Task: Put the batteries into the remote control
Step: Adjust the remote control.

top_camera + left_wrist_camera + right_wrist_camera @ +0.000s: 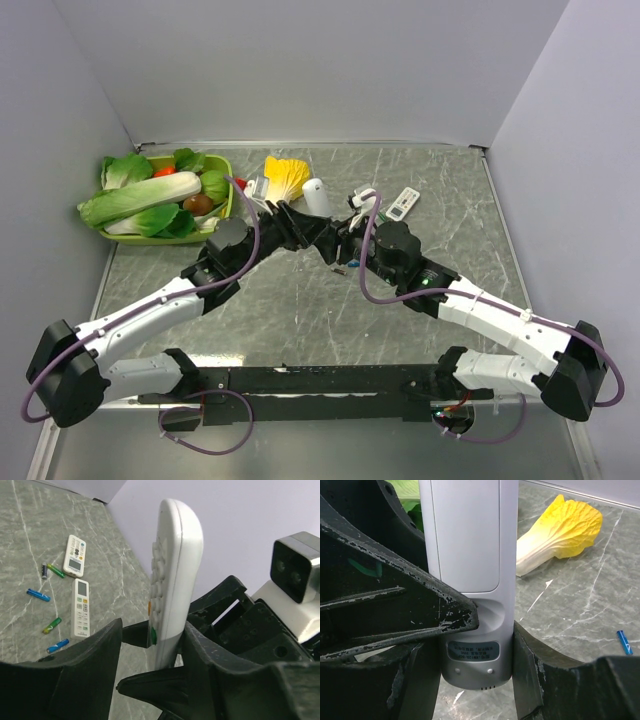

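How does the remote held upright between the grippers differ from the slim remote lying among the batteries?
The held remote stands upright, clamped near its lower end by the right gripper; the slim remote lies flat on the table, untouched. The held remote shows its labelled back to the right wrist camera; the slim remote lies buttons up. Both are white, elongated handsets.

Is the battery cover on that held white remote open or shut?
Shut: the back cover of the remote lies flush in the right wrist view, no battery bay exposed.
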Controlling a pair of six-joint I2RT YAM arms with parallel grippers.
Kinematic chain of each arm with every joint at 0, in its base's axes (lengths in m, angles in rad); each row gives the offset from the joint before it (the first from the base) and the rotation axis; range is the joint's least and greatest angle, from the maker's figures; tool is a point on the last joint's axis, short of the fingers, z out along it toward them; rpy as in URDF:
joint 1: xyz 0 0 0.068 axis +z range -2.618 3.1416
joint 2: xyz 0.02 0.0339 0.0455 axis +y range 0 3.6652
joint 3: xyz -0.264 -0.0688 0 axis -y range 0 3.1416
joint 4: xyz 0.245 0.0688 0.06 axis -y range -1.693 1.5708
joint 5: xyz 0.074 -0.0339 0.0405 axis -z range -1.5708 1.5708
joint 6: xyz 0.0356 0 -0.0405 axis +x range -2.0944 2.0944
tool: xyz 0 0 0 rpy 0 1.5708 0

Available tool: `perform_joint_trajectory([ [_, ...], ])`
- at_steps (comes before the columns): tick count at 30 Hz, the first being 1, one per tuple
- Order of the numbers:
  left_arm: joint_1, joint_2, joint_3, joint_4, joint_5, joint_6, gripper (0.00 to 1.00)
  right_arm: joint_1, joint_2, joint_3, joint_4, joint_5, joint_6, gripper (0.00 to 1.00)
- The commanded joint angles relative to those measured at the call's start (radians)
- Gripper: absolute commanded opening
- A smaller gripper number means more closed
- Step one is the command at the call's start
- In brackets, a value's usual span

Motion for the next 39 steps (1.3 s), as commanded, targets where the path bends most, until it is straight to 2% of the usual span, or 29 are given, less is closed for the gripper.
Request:
perform_joint_trajectory([
  [1,-0.019,0.01,0.021,0.022,0.002,0.015,0.5,0.01,-0.022,-0.001,0.137,0.01,0.027,0.0],
  [5,-0.019,0.018,0.022,0.033,0.012,0.024,0.35,0.01,-0.019,-0.004,0.147,0.011,0.044,0.0],
  [6,-0.019,0.02,0.022,0.033,0.012,0.024,0.25,0.01,-0.017,-0.002,0.142,0.002,0.046,0.0],
  [7,-0.019,0.018,0.021,0.032,0.011,0.03,0.21,0.01,-0.014,0.005,0.13,-0.003,0.046,0.02],
  [8,-0.019,0.017,0.019,0.03,0.006,0.037,0.11,0.006,-0.016,0.005,0.127,-0.009,0.044,0.11],
  [10,-0.019,0.003,0.022,0.006,-0.015,0.085,0.01,0.007,-0.025,0.007,0.116,-0.021,0.037,0.25],
  [11,-0.017,-0.003,0.022,-0.002,-0.024,0.108,0.01,0.003,-0.031,0.008,0.086,-0.038,0.02,0.4],
  [13,-0.011,-0.02,0.024,-0.03,-0.032,0.175,0.01,-0.007,-0.051,0.022,0.046,-0.062,0.001,0.53],
  [14,-0.01,-0.023,0.025,-0.04,-0.031,0.197,0.01,-0.017,-0.059,0.031,-0.003,-0.085,-0.009,0.64],
  [19,0.013,-0.045,0.002,-0.057,0.005,0.275,0.01,-0.076,-0.088,0.154,-0.194,-0.176,-0.054,0.87],
  [22,0.033,-0.048,-0.013,-0.054,0.02,0.289,0.01,-0.097,-0.082,0.238,-0.307,-0.205,-0.072,0.96],
  [28,0.039,-0.028,-0.01,-0.037,0.124,0.324,0.01,-0.135,-0.004,0.346,-0.369,-0.233,0.009,0.99],
  [33,0.036,-0.01,-0.01,-0.008,0.183,0.32,0.01,-0.154,0.117,0.436,-0.393,-0.219,0.072,0.96],
  [39,0.032,0.009,-0.005,-0.013,0.212,0.332,0.01,-0.16,0.193,0.456,-0.375,-0.231,0.123,0.9],
])
